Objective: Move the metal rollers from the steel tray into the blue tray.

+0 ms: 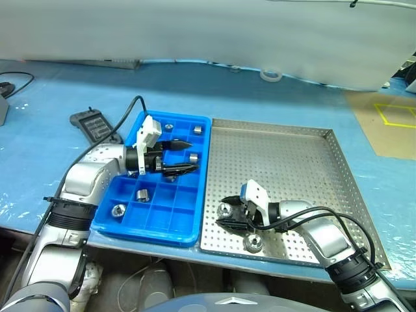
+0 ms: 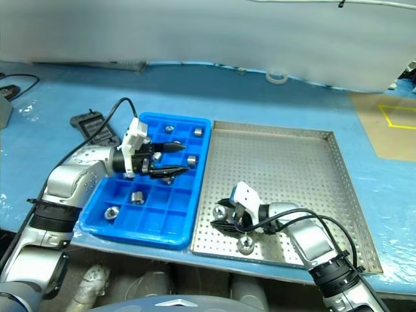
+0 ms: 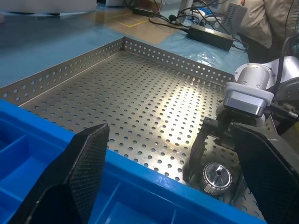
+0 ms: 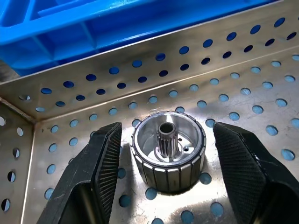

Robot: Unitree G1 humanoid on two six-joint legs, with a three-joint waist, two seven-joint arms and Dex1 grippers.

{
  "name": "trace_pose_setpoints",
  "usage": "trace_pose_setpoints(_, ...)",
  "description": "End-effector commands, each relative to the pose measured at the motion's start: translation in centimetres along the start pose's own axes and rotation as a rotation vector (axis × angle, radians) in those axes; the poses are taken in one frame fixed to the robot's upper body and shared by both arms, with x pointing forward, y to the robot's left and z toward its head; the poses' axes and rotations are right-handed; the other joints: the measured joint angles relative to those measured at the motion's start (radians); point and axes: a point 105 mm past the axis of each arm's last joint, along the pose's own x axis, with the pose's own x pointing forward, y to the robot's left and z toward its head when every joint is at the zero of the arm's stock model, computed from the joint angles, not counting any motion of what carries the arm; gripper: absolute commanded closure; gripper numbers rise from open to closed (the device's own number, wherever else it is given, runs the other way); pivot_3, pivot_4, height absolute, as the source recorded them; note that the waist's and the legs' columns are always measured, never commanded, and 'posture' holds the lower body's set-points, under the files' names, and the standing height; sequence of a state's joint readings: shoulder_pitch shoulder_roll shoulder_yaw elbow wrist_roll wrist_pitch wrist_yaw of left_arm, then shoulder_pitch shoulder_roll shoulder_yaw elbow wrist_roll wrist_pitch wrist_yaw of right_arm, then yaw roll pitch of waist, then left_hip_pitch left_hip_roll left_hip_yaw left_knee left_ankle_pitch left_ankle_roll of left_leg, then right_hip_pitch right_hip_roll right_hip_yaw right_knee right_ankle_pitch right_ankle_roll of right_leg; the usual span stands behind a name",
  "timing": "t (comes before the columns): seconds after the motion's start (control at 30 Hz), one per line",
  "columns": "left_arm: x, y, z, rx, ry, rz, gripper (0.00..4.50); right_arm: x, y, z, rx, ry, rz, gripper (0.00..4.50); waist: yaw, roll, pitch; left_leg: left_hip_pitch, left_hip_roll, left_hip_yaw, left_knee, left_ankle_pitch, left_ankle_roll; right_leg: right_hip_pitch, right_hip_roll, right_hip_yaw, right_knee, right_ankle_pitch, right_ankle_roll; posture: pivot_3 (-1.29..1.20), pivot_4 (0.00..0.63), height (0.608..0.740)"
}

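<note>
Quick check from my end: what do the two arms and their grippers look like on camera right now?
Both arms are silver-grey with black ribbed joint rings. The left gripper and right gripper each have two black pointed fingers with woven-textured pads, a white block on the wrist, and a black cable looping back along the arm.

We saw a bright blue tray (image 1: 151, 224) divided into a grid of square compartments, and beside it a silver steel tray (image 1: 286, 156) dotted all over with small round holes. The metal rollers (image 4: 168, 151) were shiny silver-grey with ribbed, darker sides. Each tool had black fingers (image 4: 100, 163) with a fine woven texture and a white housing behind. The counter (image 1: 52, 149) was light blue; a black remote (image 1: 96, 125) lay on it.
</note>
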State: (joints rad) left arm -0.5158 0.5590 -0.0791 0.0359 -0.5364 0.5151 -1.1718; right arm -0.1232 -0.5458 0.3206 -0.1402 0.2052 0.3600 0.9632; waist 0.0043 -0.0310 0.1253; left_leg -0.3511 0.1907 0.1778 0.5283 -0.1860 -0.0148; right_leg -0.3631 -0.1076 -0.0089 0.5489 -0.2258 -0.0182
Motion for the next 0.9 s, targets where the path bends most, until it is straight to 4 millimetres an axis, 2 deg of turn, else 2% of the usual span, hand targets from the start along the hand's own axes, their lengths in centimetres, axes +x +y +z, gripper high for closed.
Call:
trace_pose_setpoints(0.03,-0.6,0.0,1.1,0.039,-0.021,0.018,0.16,-0.9,-0.2,0.3,-0.016,-0.009,0.004,2.22,0.006,0.0,0.0,0.0,0.0,0.0,0.0,0.0,0.0,0.0,0.0,0.0,0.0,0.0,0.0,-0.14,0.15,0.74)
trace_pose_setpoints(0.1,-0.7,0.0,1.1,0.04,-0.019,0.024,0.16,-1.0,-0.4,0.3,-0.033,0.001,-0.011,2.86,0.01,0.0,0.0,0.0,0.0,0.0,0.0,0.0,0.0,0.0,0.0,0.0,0.0,0.0,0.0,-0.14,0.15,0.74)
trace_pose_setpoints(0.2,-0.8,0.1,1.1,0.042,-0.023,0.031,0.16,-1.2,-0.2,0.5,-0.035,-0.02,0.018,2.89,0.014,0.0,0.0,0.0,0.0,0.0,0.0,0.0,0.0,0.0,0.0,0.0,0.0,0.0,0.0,-0.14,0.15,0.74)
trace_pose_setpoints(0.3,-1.0,0.2,1.4,0.05,-0.034,0.045,0.16,-1.4,-1.0,0.9,-0.054,-0.032,-0.018,2.89,0.013,0.0,0.0,0.0,0.0,0.0,0.0,-0.001,0.001,0.0,0.0,0.0,0.0,0.0,0.0,-0.13,0.15,0.74)
trace_pose_setpoints(0.47,-2.7,0.5,2.6,0.07,-0.068,0.104,0.16,-2.1,-3.7,5.1,-0.17,-0.113,-0.073,2.89,0.009,0.001,0.001,0.0,0.0,0.0,0.0,0.0,0.001,-0.002,0.0,0.001,0.001,0.0,0.0,-0.09,0.15,0.74)
trace_pose_setpoints(0.57,-4.1,0.5,2.3,0.077,-0.044,0.144,0.16,-1.6,-4.4,7.7,-0.22,-0.163,-0.061,2.89,0.01,0.001,0.0,0.0,0.001,0.0,0.0,0.0,0.0,-0.003,0.001,0.002,0.002,0.0,0.0,-0.04,0.15,0.74)
trace_pose_setpoints(0.63,-5.4,0.6,2.0,0.081,-0.029,0.194,0.16,-0.6,-4.3,10.1,-0.251,-0.211,-0.01,2.89,0.011,0.001,0.0,0.001,0.002,0.0,-0.001,0.0,0.0,-0.003,0.002,0.002,0.002,0.0,0.0,-0.01,0.15,0.74)
trace_pose_setpoints(0.7,-6.4,0.7,2.0,0.084,-0.033,0.245,0.16,0.5,-3.2,11.4,-0.26,-0.229,0.083,2.89,0.017,0.001,0.0,-0.001,0.001,0.0,-0.001,0.0,-0.001,-0.004,0.002,0.001,0.003,0.0,0.0,0.07,0.15,0.74)
trace_pose_setpoints(0.8,-7.2,0.1,1.8,0.078,-0.047,0.3,0.16,1.6,-1.6,11.7,-0.243,-0.231,0.21,2.89,0.041,0.001,0.001,-0.002,0.001,0.0,-0.002,0.001,-0.002,-0.004,0.001,-0.002,0.003,-0.001,-0.002,0.13,0.15,0.74)
trace_pose_setpoints(0.9,-7.9,-0.9,1.2,0.062,-0.049,0.344,0.16,2.3,-1.6,12.0,-0.233,-0.233,0.255,2.89,0.07,0.002,0.002,-0.006,0.001,-0.001,-0.001,-0.001,0.0,-0.003,-0.001,-0.007,0.003,-0.004,-0.008,0.21,0.15,0.74)
